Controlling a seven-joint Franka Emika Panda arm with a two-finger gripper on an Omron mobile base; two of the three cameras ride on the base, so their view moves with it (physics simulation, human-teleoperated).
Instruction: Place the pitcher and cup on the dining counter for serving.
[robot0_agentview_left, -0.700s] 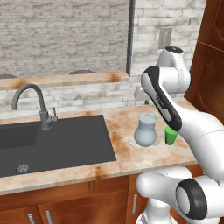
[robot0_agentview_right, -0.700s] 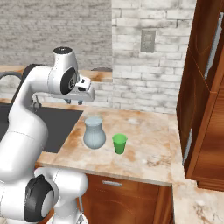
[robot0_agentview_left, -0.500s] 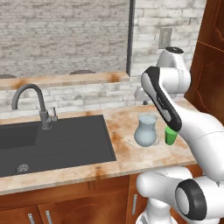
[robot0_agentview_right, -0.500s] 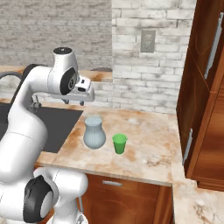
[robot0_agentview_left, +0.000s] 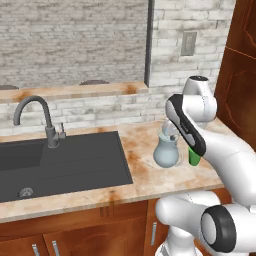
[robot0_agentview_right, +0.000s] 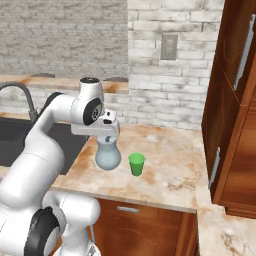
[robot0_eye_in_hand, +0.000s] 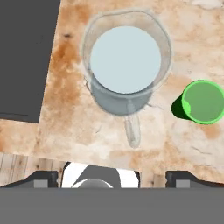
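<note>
Nothing is served yet: the pitcher at upper centre and the cup at right both stand on the sink-side counter. The gripper hovers above the pitcher, fingers spread wide and empty; both items await grasping and carrying.

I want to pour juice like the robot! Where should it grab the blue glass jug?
Probably from straight above, by the handle of the pitcher. It stands upright on the counter with the open gripper hanging over it. The round belly looks too wide and slippery, but the handle is thin. The cup stands apart, so the fingers have room.
</note>
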